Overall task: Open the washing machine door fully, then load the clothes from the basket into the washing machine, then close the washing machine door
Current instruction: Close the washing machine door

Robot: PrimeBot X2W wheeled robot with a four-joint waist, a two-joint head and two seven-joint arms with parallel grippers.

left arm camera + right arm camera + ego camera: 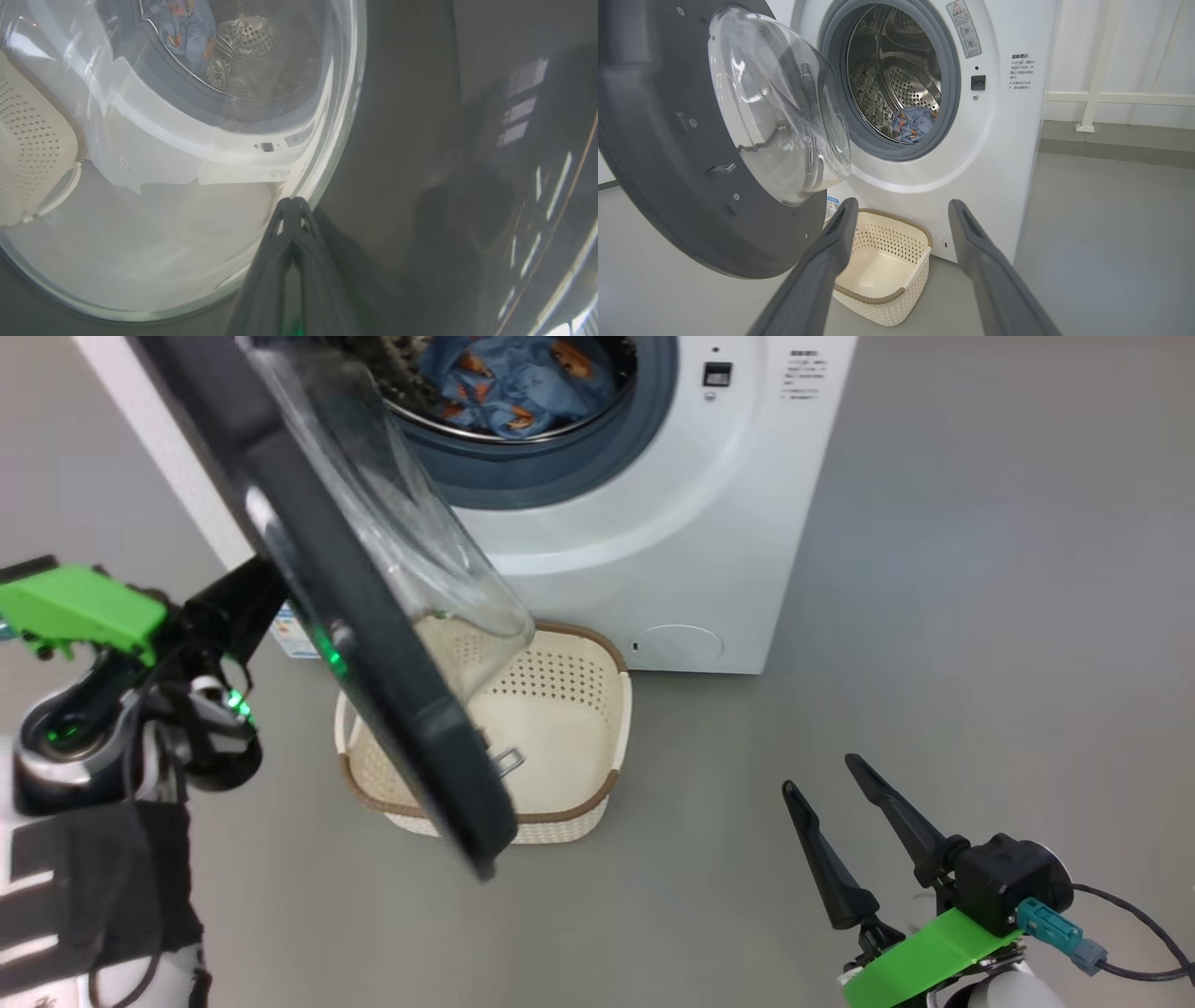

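Observation:
The washing machine [653, 523] stands with its door [401, 728] swung partly open, black rim edge-on and the glass bowl facing the drum. Blue clothes [509, 378] with orange figures lie in the drum, and the right wrist view has them too [913, 122]. On the floor below, the cream basket [560, 672] holds nothing. My left gripper [292, 203] is shut, and its tips seem to touch the door's outer face [411, 140] at the glass edge. My right gripper [820, 775] is open and holds nothing, low and to the right of the basket [887, 242].
My left forearm [215, 616] reaches in behind the door from the left. Bare grey floor stretches to the right of the machine and around the basket. A white rail [1092, 98] runs along the wall to the machine's right.

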